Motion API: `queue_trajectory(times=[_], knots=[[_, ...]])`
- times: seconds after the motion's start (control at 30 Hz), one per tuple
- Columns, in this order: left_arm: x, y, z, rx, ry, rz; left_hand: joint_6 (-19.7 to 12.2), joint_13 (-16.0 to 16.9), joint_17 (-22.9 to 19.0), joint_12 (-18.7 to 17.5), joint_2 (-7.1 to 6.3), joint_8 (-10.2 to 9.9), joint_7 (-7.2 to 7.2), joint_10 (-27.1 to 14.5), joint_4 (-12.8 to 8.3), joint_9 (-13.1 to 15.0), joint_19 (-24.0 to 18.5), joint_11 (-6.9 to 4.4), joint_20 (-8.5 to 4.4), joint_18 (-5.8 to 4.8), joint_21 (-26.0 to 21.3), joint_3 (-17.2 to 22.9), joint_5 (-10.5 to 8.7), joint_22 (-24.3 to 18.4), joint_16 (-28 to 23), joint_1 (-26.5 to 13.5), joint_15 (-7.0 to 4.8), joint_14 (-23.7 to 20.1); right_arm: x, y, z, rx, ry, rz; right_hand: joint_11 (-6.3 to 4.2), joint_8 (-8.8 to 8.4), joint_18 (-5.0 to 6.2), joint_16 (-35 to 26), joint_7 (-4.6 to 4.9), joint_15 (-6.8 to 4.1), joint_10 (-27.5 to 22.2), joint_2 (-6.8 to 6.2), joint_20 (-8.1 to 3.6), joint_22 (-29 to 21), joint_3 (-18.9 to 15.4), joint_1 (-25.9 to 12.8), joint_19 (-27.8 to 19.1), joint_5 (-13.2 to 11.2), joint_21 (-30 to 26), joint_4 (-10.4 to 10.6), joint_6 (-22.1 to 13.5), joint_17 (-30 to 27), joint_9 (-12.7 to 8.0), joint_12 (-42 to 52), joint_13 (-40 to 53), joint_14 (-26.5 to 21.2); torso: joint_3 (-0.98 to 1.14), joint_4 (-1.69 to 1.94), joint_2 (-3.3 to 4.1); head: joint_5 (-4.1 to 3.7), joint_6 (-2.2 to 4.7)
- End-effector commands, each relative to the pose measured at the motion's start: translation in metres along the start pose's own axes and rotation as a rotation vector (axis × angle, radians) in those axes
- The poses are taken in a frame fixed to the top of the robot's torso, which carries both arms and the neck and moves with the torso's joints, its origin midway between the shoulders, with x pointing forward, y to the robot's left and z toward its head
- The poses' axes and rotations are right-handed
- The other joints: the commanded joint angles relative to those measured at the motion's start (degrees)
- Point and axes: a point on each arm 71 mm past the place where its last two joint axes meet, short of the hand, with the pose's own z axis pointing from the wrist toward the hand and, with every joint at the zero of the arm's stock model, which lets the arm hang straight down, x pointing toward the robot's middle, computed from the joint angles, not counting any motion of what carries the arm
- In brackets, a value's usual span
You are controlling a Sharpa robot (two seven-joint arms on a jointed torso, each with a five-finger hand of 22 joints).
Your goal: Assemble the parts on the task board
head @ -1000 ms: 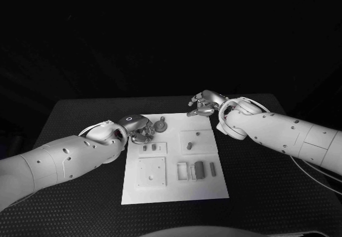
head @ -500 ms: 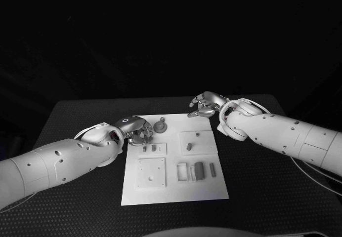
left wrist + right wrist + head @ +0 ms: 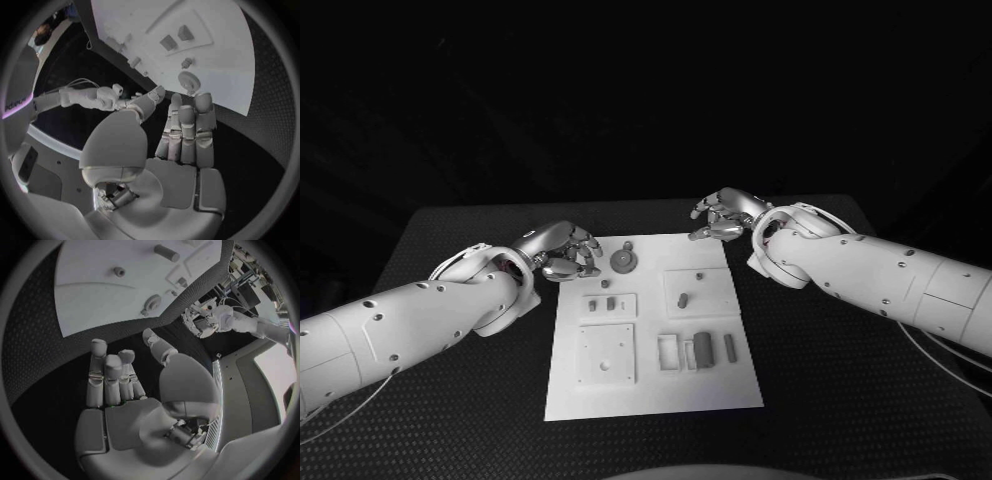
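The round part lies near the board's far edge, between the left hand and right hand, both empty with loosely curled fingers; it looks light, stiff and smooth, best pinched by its rim.

Task board looked matt white, smooth, plastic-like; parts on it were duller grey with a matt finish. Table surface was black with a fine woven, rough texture. Left hand and right hand showed glossy silver metal-look segments, while the arm shells were smooth glossy white plastic.
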Motion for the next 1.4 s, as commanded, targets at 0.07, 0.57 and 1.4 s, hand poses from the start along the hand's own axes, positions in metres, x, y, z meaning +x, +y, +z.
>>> queue_trajectory(times=[0.07,0.57,1.4], knots=[[-0.018,0.011,-0.004,-0.091,-0.068,-0.317,-0.4,-1.2,-2.2,-0.1,0.9,0.2,0.56,-1.5,-0.1,0.0,-2.8,0.96,0.91,4.3,-3.8,0.8,0.07,-2.2,-4.3,0.0,0.77,-2.1,0.0,-0.004,-0.012,-0.073,0.008,0.002,-0.29,1.01,1.72,-0.6,0.07,-0.25,-0.8,0.56,0.1,0.9,0.1,0.9,-0.5,-0.1,-0.4,-0.5,1.3,-0.4,0.3,-3.1,-2.7,-0.3,0.08,0.37,-0.14,-0.03,0.02],[-0.04,0.045,-0.018,-0.202,-0.126,-0.504,-1.3,-7.9,-7.7,0.0,1.5,1.4,0.89,-5.1,-1.0,0.4,-6.2,3.25,3.41,1.92,-17.2,1.2,0.01,-13.4,-20.9,-1.7,3.44,-3.6,0.025,-0.013,-0.036,-0.177,0.148,-0.296,1.49,4.11,1.72,-2.4,0.26,1.43,1.5,1.16,-0.31,0.9,0.5,5.9,0.9,-0.2,-1.1,-0.5,5.5,-2.0,2.3,-39.2,-33.1,2.8,0.12,0.33,-0.1,-0.16,0.26],[-0.041,0.047,-0.019,-0.202,-0.123,-0.526,-1.6,-9.0,-7.2,0.0,1.44,1.5,0.95,-5.1,-1.2,0.4,-6.2,3.4,3.55,1.69,-18.5,0.7,0.01,-14.4,-22.6,-1.8,3.66,-3.7,0.064,-0.006,-0.032,-0.185,0.164,-0.442,1.19,4.3,1.72,-2.4,-0.01,1.17,5.5,1.51,-0.6,0.9,-0.1,6.5,1.8,-0.1,-1.2,-0.6,6.3,-2.0,2.0,-43.2,-37.1,3.7,-0.04,0.38,-0.09,0.34,-0.06]])
